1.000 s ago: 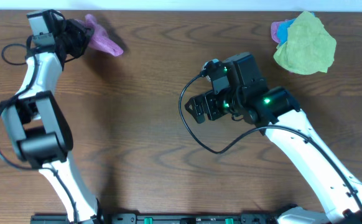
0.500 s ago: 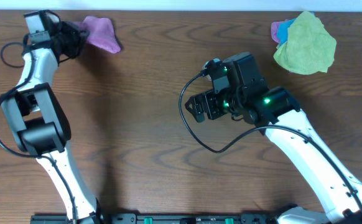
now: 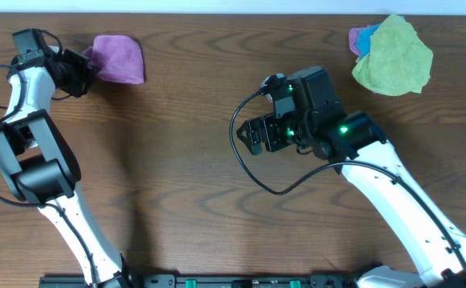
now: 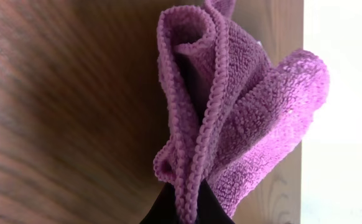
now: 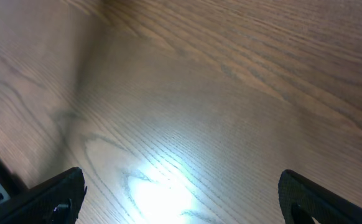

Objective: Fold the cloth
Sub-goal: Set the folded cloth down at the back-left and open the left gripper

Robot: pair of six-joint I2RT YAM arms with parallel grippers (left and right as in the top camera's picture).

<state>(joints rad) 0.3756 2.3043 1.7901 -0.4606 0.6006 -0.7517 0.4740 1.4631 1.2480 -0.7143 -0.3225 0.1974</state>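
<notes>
The purple-magenta cloth (image 3: 118,59) lies bunched at the table's far left near the back edge. My left gripper (image 3: 83,66) is shut on its left edge. In the left wrist view the cloth (image 4: 231,112) hangs in folds from the black fingertips (image 4: 187,208), which pinch its hem. My right gripper (image 3: 253,138) is open and empty over bare wood at the table's middle; its two fingertips show wide apart in the right wrist view (image 5: 181,199). A small white tag shows at the purple cloth's edge.
A yellow-green cloth (image 3: 393,54) lies at the back right on top of a blue cloth (image 3: 363,38). The table's back edge (image 4: 303,93) runs just behind the purple cloth.
My left gripper has swung left and slightly toward the front, drawing the cloth out from a thin bunch into a wider, flatter patch. The right arm has not moved.
</notes>
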